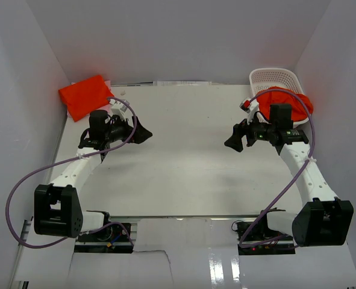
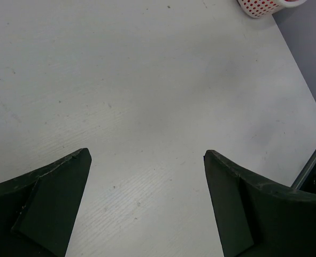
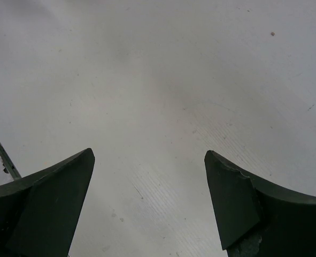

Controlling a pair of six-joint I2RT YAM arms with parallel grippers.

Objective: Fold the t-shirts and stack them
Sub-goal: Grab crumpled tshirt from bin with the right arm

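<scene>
1. One t-shirt [image 1: 84,96], bright orange-red, is folded up and lying at the far left corner of the worktop [image 1: 184,174], tucked right against the side wall.
2. The other t-shirt [image 1: 293,101] is bunched up in the white mesh basket [image 1: 274,76] at the far right corner, and it's flopping out over the near rim.
3. Left jaws: spread wide, and the wrist view shows only bare worktop between them. They sit near the folded shirt but clear of it, pointing in toward the middle.
4. Right jaws: same deal, spread wide with only bare worktop between them. They're just in front of the basket, also pointing at the middle.
5. The two sets of jaws face each other, well apart.
6. The left wrist view catches a corner of the basket at the top right, with red showing through the mesh holes.
</scene>
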